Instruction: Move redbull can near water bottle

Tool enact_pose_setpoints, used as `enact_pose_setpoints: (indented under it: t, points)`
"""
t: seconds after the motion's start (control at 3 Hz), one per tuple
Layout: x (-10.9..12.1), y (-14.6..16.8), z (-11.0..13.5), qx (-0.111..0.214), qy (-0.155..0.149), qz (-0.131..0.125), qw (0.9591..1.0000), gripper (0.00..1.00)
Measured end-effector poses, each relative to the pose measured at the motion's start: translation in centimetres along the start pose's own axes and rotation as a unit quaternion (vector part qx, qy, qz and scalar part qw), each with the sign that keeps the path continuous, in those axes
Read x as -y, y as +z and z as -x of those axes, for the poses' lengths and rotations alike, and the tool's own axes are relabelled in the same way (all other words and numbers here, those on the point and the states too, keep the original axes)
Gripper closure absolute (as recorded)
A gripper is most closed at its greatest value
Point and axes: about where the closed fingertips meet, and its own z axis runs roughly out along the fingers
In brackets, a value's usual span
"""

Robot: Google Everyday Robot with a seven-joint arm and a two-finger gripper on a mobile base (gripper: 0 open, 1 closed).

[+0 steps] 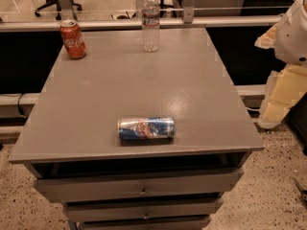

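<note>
Over at the right edge of the frame, the gripper (282, 96) sits beside the table (144, 80). It is open. The blue-and-silver redbull can (146, 128) lies on its side at the lower middle, well apart from the water bottle (150, 22) standing at the top.

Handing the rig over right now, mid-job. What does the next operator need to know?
The end effector is at the right edge of view, beside the table, away from every item.
The redbull can lies on its side near the front edge.
The water bottle stands at the back, centre; the Coca-Cola can stands back left.
Done: nothing yet.
Left: grasp the redbull can, carry it back, set it beside the water bottle.
</note>
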Motion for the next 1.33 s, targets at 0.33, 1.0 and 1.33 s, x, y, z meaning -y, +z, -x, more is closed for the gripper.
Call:
enact_pose_setpoints:
  t: [0.33, 1.0, 1.33]
  points:
    - [0.0, 0.0, 0.0, 0.000, 0.000, 0.000, 1.0000, 0.00]
    - [-1.7, 5.8, 6.3, 0.061, -0.019, 0.040, 0.9971, 0.00]
    - [-3.0, 9.6, 10.5, 0.093, -0.028, 0.061, 0.9935, 0.00]
